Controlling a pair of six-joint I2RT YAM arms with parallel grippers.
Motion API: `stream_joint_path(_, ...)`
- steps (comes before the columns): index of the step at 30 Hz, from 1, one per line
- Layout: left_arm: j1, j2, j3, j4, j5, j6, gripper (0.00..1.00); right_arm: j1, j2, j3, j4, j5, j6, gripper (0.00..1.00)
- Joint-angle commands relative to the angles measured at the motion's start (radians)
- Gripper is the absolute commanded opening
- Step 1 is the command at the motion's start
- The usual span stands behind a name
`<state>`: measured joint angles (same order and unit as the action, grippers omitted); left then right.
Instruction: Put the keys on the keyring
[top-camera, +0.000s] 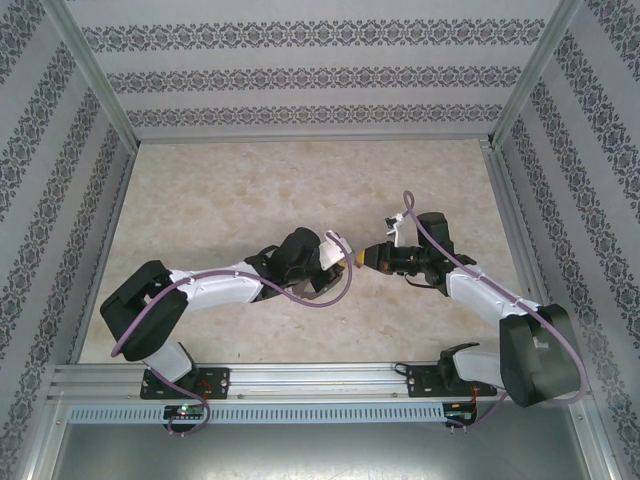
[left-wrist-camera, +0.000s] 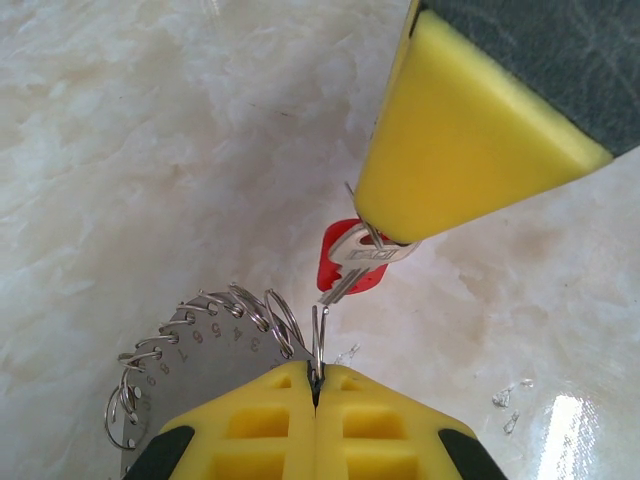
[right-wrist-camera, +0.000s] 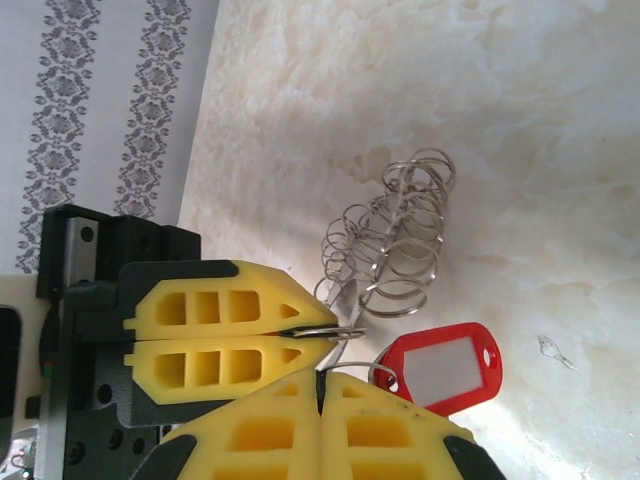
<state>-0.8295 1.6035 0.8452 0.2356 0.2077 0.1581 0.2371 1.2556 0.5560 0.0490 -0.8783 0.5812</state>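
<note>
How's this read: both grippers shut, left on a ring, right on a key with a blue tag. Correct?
Tag is red, not blue, per the right wrist view. Rest holds: left gripper shut on a ring, right gripper shut on the key.

Your table (top-camera: 250, 190) is a pale beige surface with a cloudy, marbled pattern, glossy enough to throw a white glare (left-wrist-camera: 578, 420) in the left wrist view. Near that glare you can see a few tiny silvery scraps (left-wrist-camera: 505, 398) lying loose on the surface, and the right wrist view gives you another scrap (right-wrist-camera: 553, 349). Three white walls banded with grey floral print enclose your workspace: the back wall (top-camera: 300, 70), the left wall (top-camera: 45, 150) and the right wall (top-camera: 595, 180). Aluminium posts (top-camera: 95, 75) rise at the far corners. An aluminium rail (top-camera: 320, 375) runs along the near edge, with a slotted strip (top-camera: 300, 412) just below it in the overhead view.
</note>
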Motion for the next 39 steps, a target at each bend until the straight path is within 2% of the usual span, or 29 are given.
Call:
stream_joint_path(1,0.007,-0.010,0.032,0.024,-0.011,0.009,0.00,-0.009,0.011,-0.007,-0.042,0.034,0.008,0.00)
stream_joint_path(5,0.007,-0.021,0.027,0.019,-0.019,0.011,0.00,-0.010,-0.035,-0.036,-0.121,0.089,0.015,0.00)
stream_joint_path(8,0.007,-0.027,0.020,0.018,-0.026,0.009,0.00,-0.011,-0.092,-0.031,-0.276,0.181,-0.011,0.00)
stream_joint_path(11,0.007,-0.033,0.014,0.020,-0.031,0.008,0.00,-0.011,-0.110,-0.037,-0.358,0.274,-0.024,0.00)
stream_joint_path(14,0.007,-0.037,0.005,0.025,-0.031,0.006,0.00,-0.011,-0.048,-0.032,-0.358,0.345,-0.040,0.00)
stream_joint_path(20,0.007,-0.033,0.005,0.027,-0.031,0.005,0.00,-0.011,0.129,0.005,-0.283,0.357,-0.055,0.00)
stream_joint_path(21,0.007,-0.034,0.006,0.028,-0.032,0.006,0.00,-0.009,0.135,0.011,-0.277,0.356,-0.055,0.09)
stream_joint_path(32,0.007,-0.024,-0.002,0.050,-0.030,0.001,0.00,-0.002,-0.002,0.073,-0.366,0.440,-0.052,0.48)
stream_joint_path(39,0.007,-0.027,-0.006,0.051,-0.038,0.000,0.00,0.074,0.114,0.176,-0.396,0.529,-0.107,0.50)
